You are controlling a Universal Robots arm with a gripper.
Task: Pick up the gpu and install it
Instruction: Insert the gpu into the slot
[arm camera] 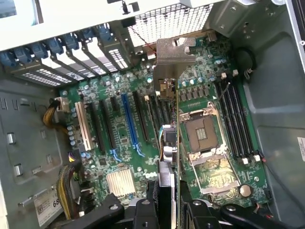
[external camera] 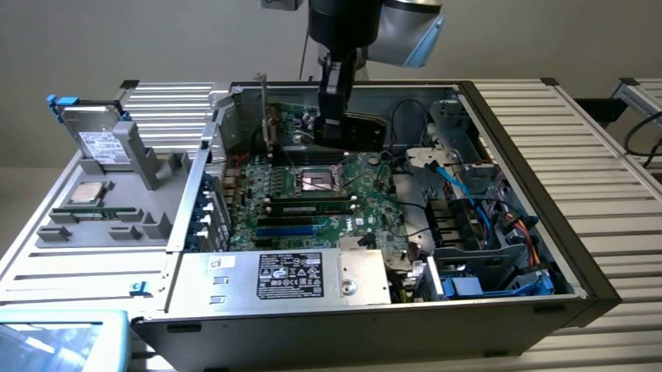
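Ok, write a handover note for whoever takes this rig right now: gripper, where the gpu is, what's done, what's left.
Gripper: shut on the gpu, holding it on edge.
Gpu: inside the open computer case, above the motherboard, over the strip between the expansion slots and the CPU socket, silver bracket end toward the case's rear slot openings.
Done: gpu picked up and inside the case.
Left: the card does not look seated in any slot yet.
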